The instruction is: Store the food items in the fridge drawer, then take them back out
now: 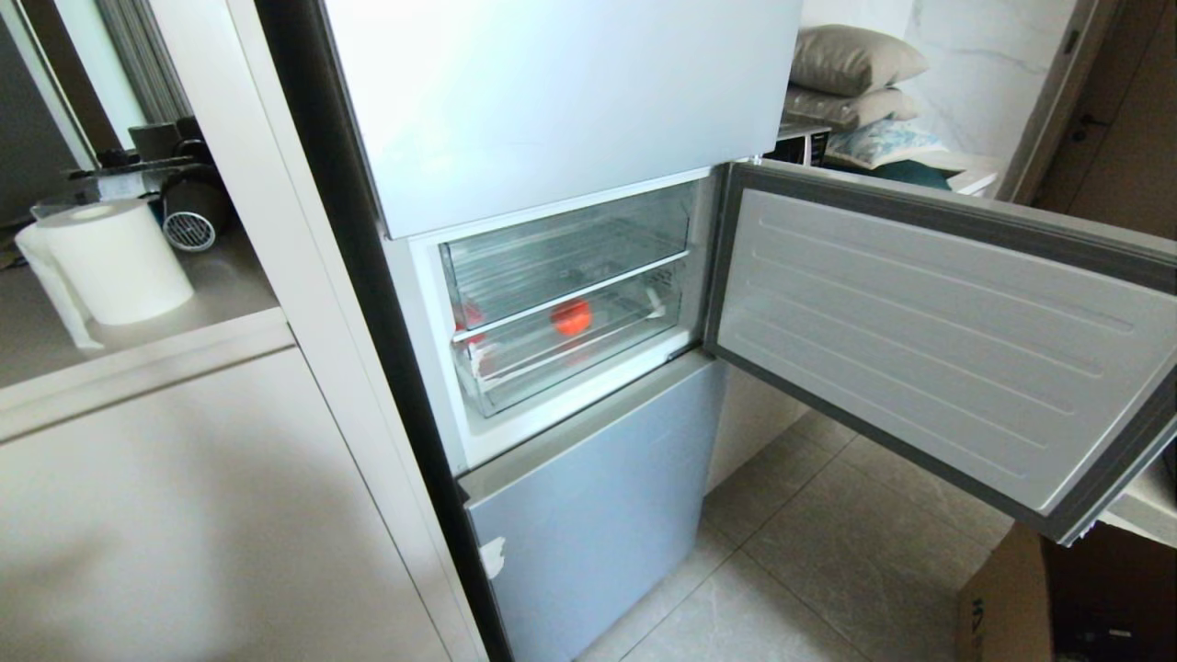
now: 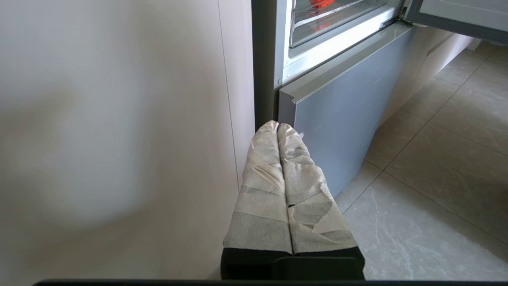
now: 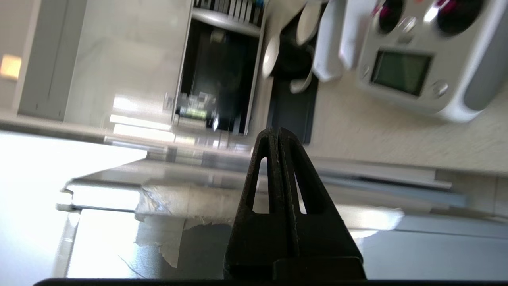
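Down low, the left gripper [image 2: 278, 126] hangs parked beside the fridge's grey lower door [image 2: 337, 119], its tape-wrapped fingers [image 2: 264, 174] pressed together and holding nothing. The right gripper [image 3: 278, 133] shows only in its own wrist view, its black fingers [image 3: 305, 186] closed flat against each other with nothing between them, pointing across a pale, glossy surface. Further on, the middle fridge door [image 1: 938, 340] stands swung wide to the right. Inside the open compartment sit two clear drawers; the lower fridge drawer [image 1: 570, 354] is pushed in, and a red fruit [image 1: 571, 317] lies within it, near the middle. Left of the fridge, a paper roll [image 1: 110, 262] stands on a counter.
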